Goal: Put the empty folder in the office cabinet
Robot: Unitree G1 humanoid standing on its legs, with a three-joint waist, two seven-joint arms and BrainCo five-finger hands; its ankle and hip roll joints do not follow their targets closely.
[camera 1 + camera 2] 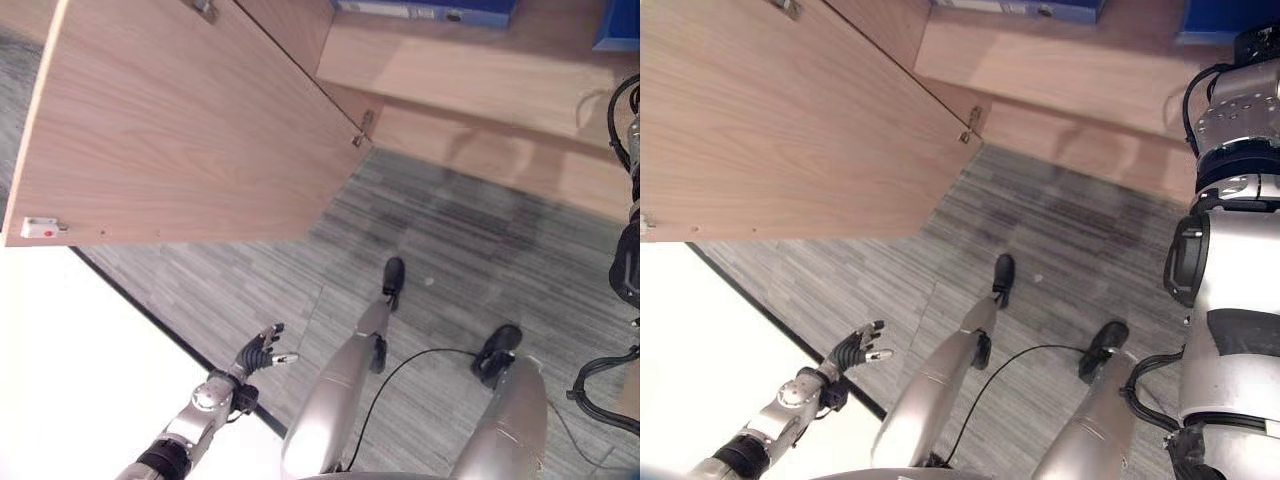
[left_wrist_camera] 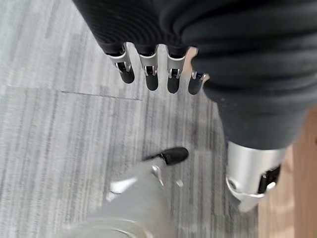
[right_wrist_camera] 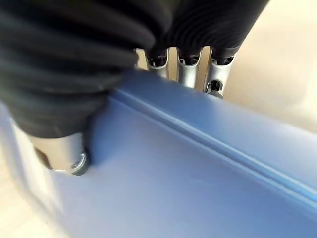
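Grey striped carpet (image 1: 470, 250) spreads in front of the office cabinet (image 1: 480, 95), a pale wood unit whose shelf runs along the far edge of the head views. Its cabinet door (image 1: 180, 120) is the largest thing in sight, swung wide out over the carpet, which I take as the opening made ready so something can be slid onto the shelf. On that shelf, well inside the cabinet, a blue binder (image 1: 425, 10) already lies, and a second blue edge (image 1: 617, 28) shows further along the cabinet on the robot's right side; I cannot tell whether that edge is the task's piece or another stored item. The folder (image 3: 198, 173) itself is blue and sits in the right hand (image 3: 59, 89), fingers (image 3: 187, 74) behind its upper edge and thumb pressed on its near face, so the hand is clamped on it, with pale wood like the cabinet's close behind, suggesting it is being carried in. Smallest and farthest from the cabinet, the left hand (image 1: 262, 352) hangs low over the carpet, fingers spread apart and holding nothing.
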